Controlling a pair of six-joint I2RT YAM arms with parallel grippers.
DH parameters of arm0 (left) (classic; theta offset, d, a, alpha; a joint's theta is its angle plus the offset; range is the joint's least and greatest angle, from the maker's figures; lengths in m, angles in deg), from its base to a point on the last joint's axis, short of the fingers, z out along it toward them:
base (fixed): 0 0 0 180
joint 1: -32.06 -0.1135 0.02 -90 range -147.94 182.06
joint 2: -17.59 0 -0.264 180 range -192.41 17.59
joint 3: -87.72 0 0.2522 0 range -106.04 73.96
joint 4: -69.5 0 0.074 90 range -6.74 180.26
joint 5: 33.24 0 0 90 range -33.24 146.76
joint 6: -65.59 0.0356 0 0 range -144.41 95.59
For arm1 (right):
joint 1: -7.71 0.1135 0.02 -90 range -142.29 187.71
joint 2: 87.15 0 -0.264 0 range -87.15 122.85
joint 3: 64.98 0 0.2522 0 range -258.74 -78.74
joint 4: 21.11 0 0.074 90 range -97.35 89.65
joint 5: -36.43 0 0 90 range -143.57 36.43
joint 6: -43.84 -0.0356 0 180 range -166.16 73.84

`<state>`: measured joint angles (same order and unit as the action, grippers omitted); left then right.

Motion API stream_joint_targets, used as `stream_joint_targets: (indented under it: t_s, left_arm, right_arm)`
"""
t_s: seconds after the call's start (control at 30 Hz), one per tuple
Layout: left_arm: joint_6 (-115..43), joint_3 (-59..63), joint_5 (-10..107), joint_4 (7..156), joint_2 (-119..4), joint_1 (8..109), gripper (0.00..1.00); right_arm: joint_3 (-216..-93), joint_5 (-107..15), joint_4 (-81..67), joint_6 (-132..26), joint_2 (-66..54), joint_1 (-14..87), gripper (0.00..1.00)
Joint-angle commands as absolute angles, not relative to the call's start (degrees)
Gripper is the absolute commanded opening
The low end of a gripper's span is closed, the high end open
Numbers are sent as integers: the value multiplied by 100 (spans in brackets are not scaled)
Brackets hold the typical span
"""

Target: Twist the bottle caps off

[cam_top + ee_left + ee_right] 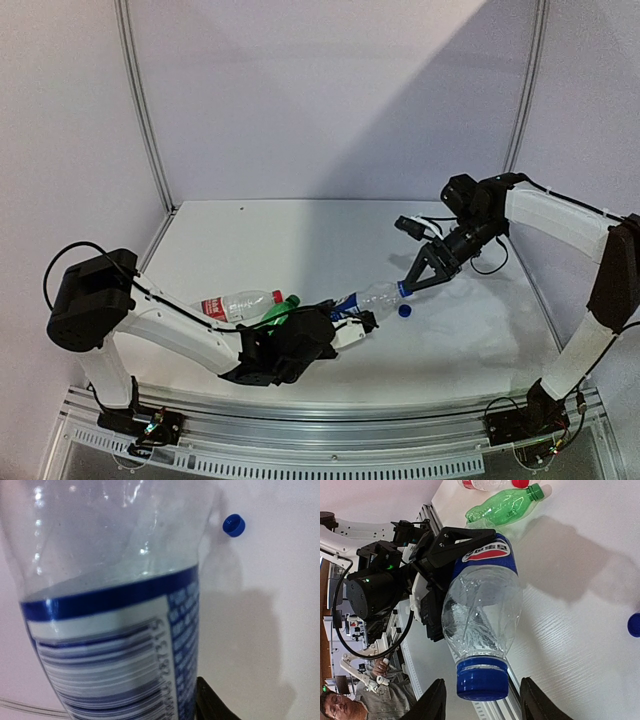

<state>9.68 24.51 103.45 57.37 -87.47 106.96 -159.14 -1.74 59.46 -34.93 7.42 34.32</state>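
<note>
My left gripper (343, 327) is shut on the body of the clear Pepsi bottle (372, 299), holding it tilted above the table; it fills the left wrist view (110, 605), one black finger (212, 707) against it. Its blue cap (482, 680) is still screwed on. My right gripper (482, 704) is open, its fingers on either side of that cap without touching; in the top view it (412, 283) sits at the bottle's neck. A loose blue cap (405, 311) lies on the table below. The bottle with the blue label is in my left gripper.
The red-label bottle (235, 303) and the green bottle (280, 310) lie behind my left arm, capped red (520, 483) and green (536, 491). The loose blue cap also shows in the wrist views (233, 525) (635, 625). A person sits beyond the table's near edge.
</note>
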Motion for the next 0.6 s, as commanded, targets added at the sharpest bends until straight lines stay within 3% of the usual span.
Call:
stream_joint_targets:
  t_s: [0.0,0.13,0.47,0.57]
  left_arm:
    - [953,2342,10404,5580,-8743,10765,45]
    - [952,2333,10404,5576,-8758,10765,45]
    - [952,2342,10387,5578,-8747,10765,45]
    - [952,2350,10387,5575,-8736,10765,45]
  right_arm:
    - [-15991,68,6153,-3277,830,3433,46]
    - [-15982,101,6166,-3237,827,3434,40]
    - [-16086,125,6086,-3280,1003,3439,41]
    - [-16128,127,6120,-3243,1048,3438,32]
